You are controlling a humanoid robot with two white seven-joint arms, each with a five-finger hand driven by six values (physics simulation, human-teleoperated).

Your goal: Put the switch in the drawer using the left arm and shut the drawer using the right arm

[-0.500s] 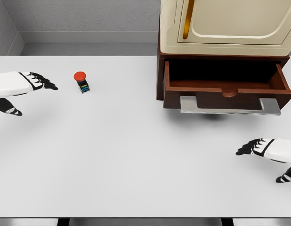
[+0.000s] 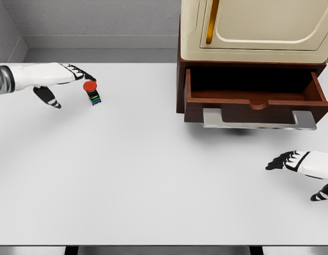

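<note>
A smooth, matte white bench fills the head view. Near its far left sits the switch: a small dark block with a round red button cap on top and a hint of blue and green on its side. The left hand, glossy white with black fingers, reaches in from the left edge; its fingers are spread and hold nothing, their tips just beside the red cap, the thumb hanging lower and apart. At the far right stands a cabinet with a rounded cream upper door over a dark reddish-brown wooden base. Its drawer is pulled open, a shallow rectangular tray with a flat grey metal handle. The right hand hovers low at the right edge, fingers loosely apart, well apart from the drawer.
</note>
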